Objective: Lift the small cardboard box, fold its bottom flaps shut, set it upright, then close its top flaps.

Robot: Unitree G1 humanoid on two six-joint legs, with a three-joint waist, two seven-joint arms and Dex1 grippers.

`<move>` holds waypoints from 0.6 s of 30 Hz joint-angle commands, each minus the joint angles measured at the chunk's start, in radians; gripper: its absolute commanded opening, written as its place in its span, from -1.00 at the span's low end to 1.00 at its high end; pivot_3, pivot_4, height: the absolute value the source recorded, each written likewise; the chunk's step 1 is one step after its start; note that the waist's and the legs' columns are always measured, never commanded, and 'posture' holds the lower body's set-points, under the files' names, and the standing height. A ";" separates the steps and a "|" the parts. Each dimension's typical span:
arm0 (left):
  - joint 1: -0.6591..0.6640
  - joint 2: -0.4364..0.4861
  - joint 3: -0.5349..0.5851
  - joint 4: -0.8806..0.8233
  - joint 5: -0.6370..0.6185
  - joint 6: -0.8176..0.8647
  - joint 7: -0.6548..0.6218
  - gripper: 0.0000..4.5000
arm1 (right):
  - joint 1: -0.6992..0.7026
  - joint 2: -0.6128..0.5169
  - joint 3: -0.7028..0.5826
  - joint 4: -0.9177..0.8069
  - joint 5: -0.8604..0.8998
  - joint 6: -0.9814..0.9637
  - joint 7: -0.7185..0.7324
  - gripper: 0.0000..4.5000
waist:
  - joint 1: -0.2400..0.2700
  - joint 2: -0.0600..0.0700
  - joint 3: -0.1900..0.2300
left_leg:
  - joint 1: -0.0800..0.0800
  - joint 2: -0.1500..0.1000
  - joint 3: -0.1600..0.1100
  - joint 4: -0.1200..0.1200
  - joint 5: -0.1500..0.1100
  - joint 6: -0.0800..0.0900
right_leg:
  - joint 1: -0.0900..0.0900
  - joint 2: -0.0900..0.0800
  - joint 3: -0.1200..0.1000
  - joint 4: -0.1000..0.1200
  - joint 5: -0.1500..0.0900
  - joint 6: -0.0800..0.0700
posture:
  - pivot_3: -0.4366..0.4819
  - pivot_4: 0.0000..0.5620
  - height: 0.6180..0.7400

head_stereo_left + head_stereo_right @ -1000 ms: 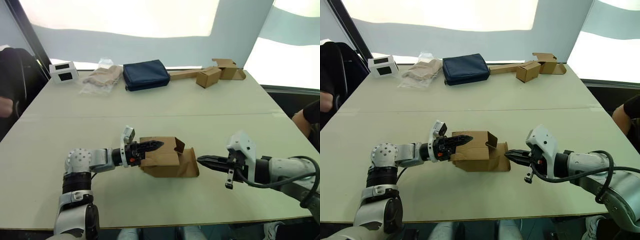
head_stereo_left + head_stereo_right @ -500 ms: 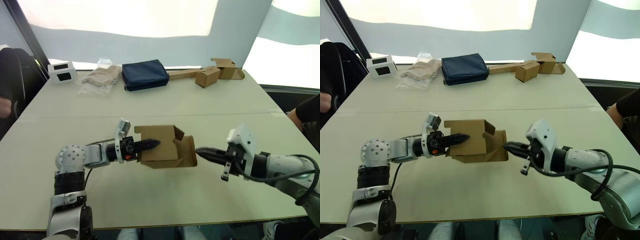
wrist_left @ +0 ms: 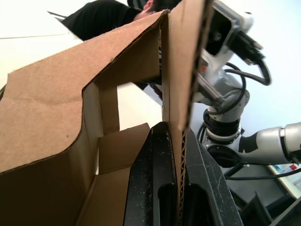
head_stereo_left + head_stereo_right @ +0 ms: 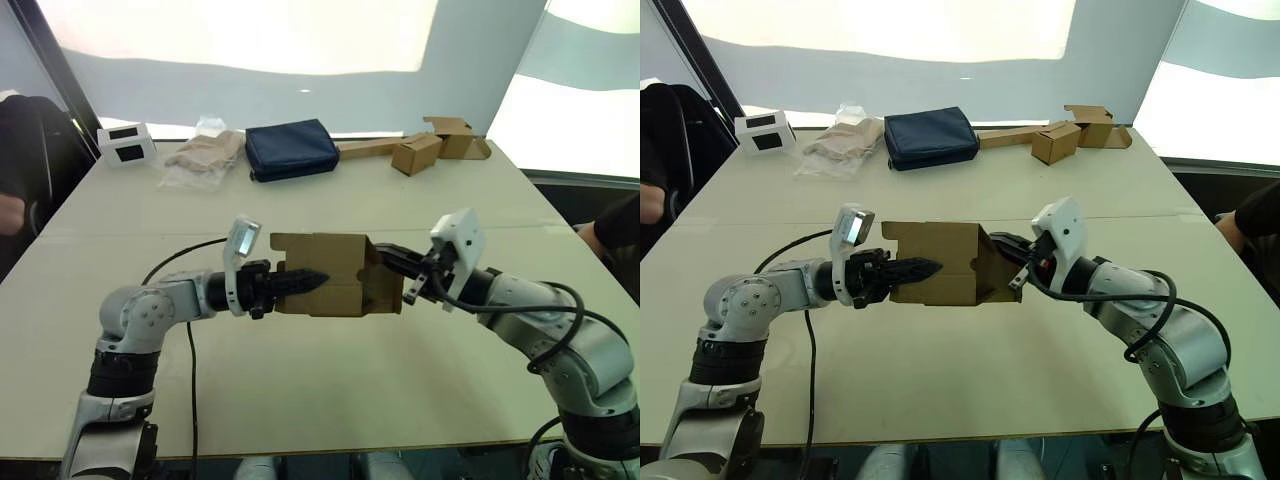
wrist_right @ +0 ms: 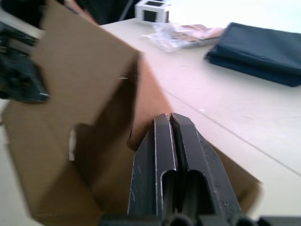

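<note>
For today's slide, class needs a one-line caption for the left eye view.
Left end effector holds the small cardboard box above the table while the shut right end effector presses its end flaps.

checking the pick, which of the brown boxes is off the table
The small cardboard box, held in the air between the left gripper and right gripper. The two smaller joined boxes lie on the table's far edge.

- Bare table (image 4: 300,400) lies beneath the lifted small cardboard box (image 4: 325,285).
- Navy pouch (image 4: 292,149), plastic bag (image 4: 205,155), and apparently joined little boxes (image 4: 430,148) crowd the far edge.
</note>
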 commanded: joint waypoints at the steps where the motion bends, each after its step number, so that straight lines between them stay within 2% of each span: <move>1: -0.009 0.015 -0.011 -0.025 0.001 -0.026 -0.029 -0.99 | -0.032 0.018 0.015 -0.039 0.008 -0.006 0.011 -1.00 | 0.000 0.000 0.000 | 0.000 0.000 0.000 0.000 0.000 0.000 | 0.000 0.000 0.000 0.000 0.000 0.000 | -0.05 -0.47 1.00; 10: 0.007 0.034 -0.018 -0.054 -0.046 0.020 -0.053 -0.99 | -0.062 0.039 0.061 -0.012 -0.079 -0.049 0.013 -1.00 | 0.000 0.000 0.000 | 0.000 0.000 0.000 0.000 0.000 0.000 | 0.000 -0.001 0.000 0.000 0.000 0.000 | -0.05 -0.47 1.00; 18: 0.006 0.037 -0.018 -0.043 -0.052 0.026 -0.057 -0.99 | -0.074 0.052 0.055 -0.018 -0.078 -0.043 0.030 -1.00 | 0.000 0.000 0.000 | 0.000 0.000 0.000 0.000 0.000 0.000 | 0.000 -0.001 0.000 0.000 0.000 0.000 | -0.05 -0.47 1.00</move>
